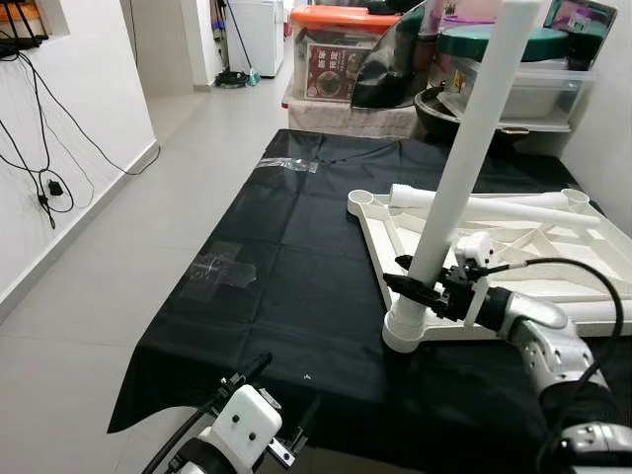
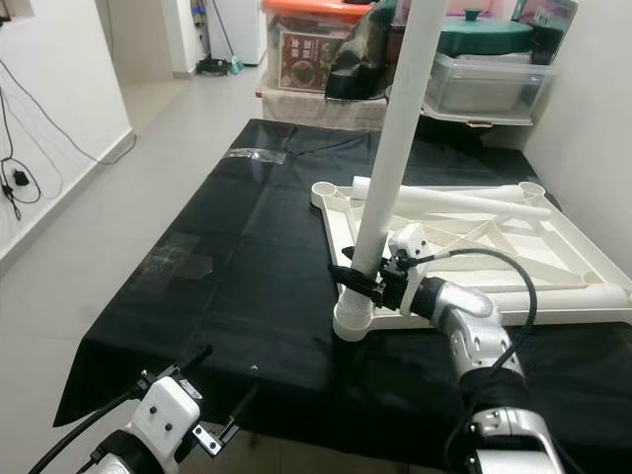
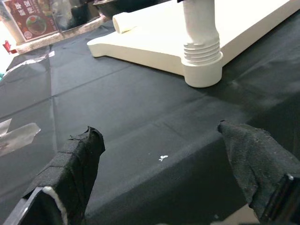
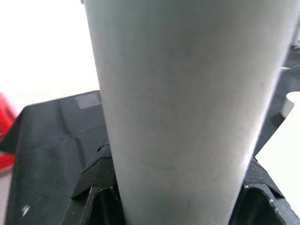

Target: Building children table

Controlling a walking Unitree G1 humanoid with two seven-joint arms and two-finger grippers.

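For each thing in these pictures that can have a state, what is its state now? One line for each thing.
Table top: upside down, flat on the black cloth.
Upright leg: standing in the near corner socket, threads visible above it.
Other legs: lying loose on the table top.
Corner socket: filled by the upright leg.
Right gripper: shut on the upright leg, low down.
Left gripper: open, holding nothing, at the near cloth edge.
Storage box: orange lid on.

Ahead of the left gripper's spread black fingers (image 3: 75,164) lies bare black cloth (image 1: 286,286) up to the upright white plastic leg (image 1: 464,168), which stands between the right gripper's fingers (image 2: 357,279).
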